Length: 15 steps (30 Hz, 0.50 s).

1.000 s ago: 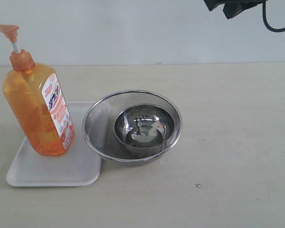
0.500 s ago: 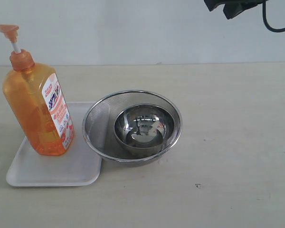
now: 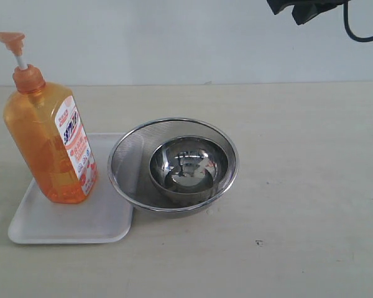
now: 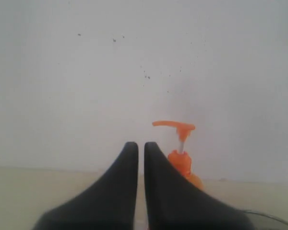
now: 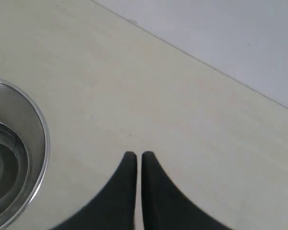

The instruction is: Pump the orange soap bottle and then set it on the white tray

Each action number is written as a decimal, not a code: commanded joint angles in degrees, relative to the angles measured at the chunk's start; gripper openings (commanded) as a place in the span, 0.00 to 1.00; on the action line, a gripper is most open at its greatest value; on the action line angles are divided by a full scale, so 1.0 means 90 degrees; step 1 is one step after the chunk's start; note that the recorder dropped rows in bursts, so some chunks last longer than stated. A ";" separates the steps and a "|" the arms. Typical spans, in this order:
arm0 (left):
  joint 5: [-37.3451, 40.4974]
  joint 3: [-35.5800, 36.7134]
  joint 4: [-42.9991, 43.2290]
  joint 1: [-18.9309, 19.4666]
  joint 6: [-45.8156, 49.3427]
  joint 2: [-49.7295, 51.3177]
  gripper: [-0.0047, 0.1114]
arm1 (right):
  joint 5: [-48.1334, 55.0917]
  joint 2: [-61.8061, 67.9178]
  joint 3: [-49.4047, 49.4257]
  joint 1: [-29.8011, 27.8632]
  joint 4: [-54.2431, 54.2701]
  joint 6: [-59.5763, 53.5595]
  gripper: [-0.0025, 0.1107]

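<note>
Left gripper: jaws pressed together, empty, level with bottle pump | Right gripper: pressed together, empty, above table near strainer | Bottle: upright on tray | Change: only left gripper moved since earlier.

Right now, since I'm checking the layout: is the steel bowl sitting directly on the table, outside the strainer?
No, the steel bowl sits inside the mesh strainer, which stands beside the white tray.
</note>
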 commanded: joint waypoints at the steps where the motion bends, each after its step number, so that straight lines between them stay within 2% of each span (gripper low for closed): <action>1: -0.0005 0.0322 -0.0102 0.0010 -0.0005 -0.0038 0.08 | -0.0040 -0.0075 0.0011 -0.0028 -0.0023 0.0011 0.02; 15: -0.0128 0.1270 -0.0247 0.0010 -0.0005 -0.0038 0.08 | -0.0040 -0.0075 0.0011 -0.0028 -0.0023 0.0011 0.02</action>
